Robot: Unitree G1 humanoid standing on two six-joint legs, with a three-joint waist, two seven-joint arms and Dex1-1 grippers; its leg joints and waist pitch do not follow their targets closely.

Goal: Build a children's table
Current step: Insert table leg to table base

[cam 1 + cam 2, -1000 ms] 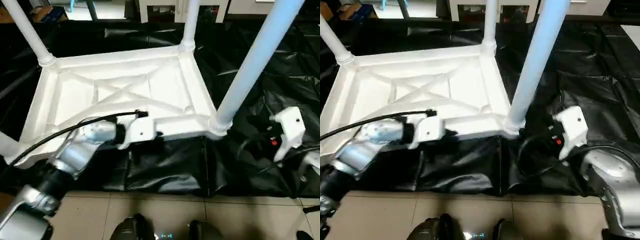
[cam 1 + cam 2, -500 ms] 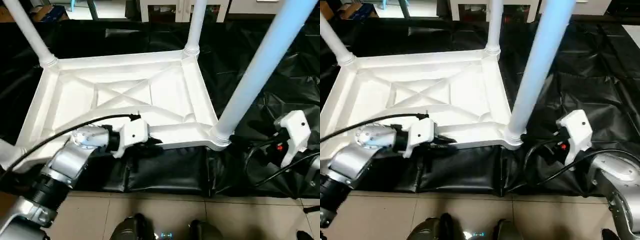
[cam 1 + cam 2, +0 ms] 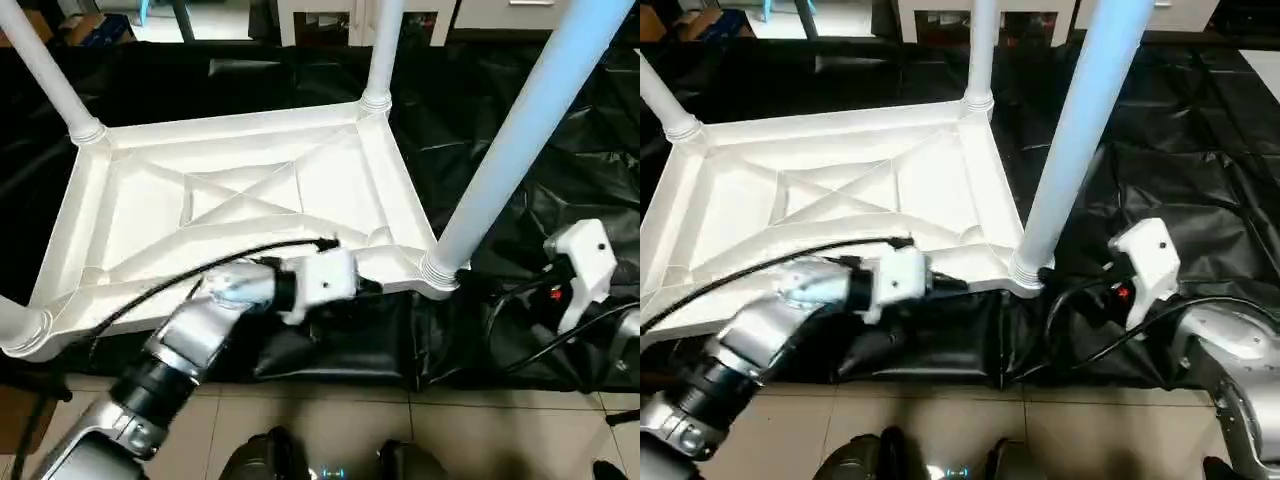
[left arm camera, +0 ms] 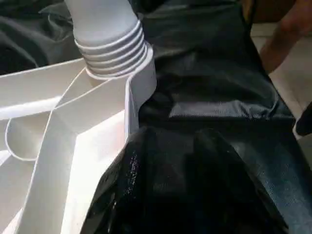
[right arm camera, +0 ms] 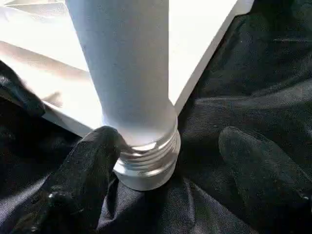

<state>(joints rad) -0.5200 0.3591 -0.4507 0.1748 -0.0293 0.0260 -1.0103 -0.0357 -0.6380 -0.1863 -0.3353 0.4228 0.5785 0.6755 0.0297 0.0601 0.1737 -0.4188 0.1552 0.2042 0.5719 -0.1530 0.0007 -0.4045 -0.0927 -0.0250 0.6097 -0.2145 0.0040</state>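
The children's table lies upside down on a black sheet, its X-ribbed underside facing up. Long white legs stand in its corner sockets, among them the near-right leg and the far-right leg. My left gripper hovers at the front rim just left of the near-right socket. Its black fingers stand slightly open over the sheet with nothing between them. My right gripper is open around the threaded base of the near-right leg, and one finger lies against that base.
The crumpled black plastic sheet covers the floor under and around the table. Beige floor tiles run along the near edge. White furniture stands at the back. A black cable loops over my left forearm.
My left gripper has slid right along the table's front rim toward the near-right leg, and its fingers have parted. The right arm has barely moved.
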